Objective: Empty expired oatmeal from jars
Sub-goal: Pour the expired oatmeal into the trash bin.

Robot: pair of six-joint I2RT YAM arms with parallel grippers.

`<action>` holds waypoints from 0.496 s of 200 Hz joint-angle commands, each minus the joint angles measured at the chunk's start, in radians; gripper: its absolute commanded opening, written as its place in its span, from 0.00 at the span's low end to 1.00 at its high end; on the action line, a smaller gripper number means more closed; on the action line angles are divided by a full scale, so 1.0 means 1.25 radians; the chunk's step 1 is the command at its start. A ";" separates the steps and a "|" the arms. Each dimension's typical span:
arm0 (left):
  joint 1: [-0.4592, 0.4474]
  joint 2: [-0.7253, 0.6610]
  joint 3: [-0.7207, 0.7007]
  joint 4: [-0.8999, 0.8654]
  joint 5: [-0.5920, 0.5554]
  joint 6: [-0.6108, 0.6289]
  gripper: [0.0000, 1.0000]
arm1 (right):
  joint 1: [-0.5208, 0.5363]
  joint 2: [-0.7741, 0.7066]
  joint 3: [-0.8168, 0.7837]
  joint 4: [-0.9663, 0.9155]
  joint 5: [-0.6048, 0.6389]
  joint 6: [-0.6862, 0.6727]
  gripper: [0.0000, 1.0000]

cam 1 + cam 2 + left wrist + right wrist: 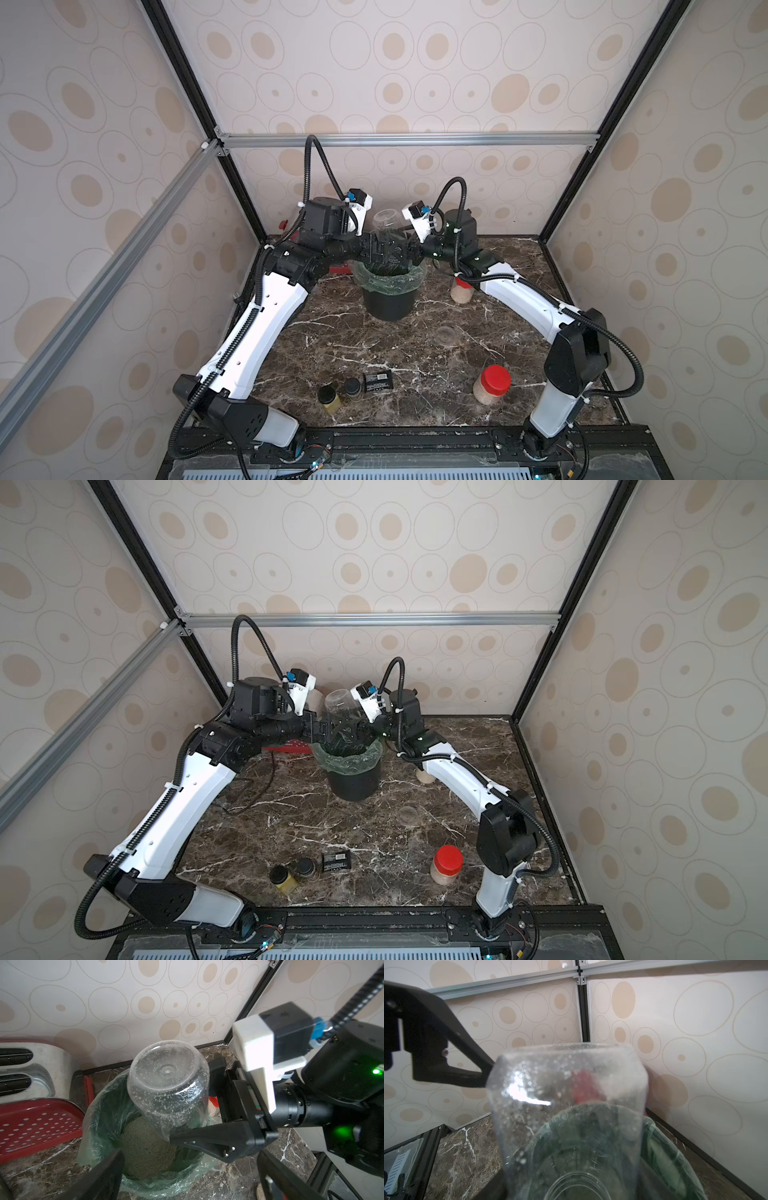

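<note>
Jar [168,1084] is upended over the bin [388,303], we've got the right tool [193,1101] pinching it and the left tool [190,1153] spread wide.

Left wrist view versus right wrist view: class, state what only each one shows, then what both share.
Only the left wrist view: pale beige oatmeal heaped in the green-lined black bin, and the right tool shut on the upturned clear plastic jar. Only the right wrist view: the jar's threaded mouth and a silver aluminium frame rail. Both: that flecked jar above the bin, and the brown marble table.
</note>
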 commanded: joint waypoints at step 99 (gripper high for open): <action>0.031 0.055 0.102 -0.075 0.032 0.018 0.99 | 0.001 0.035 0.052 0.002 -0.191 -0.177 0.00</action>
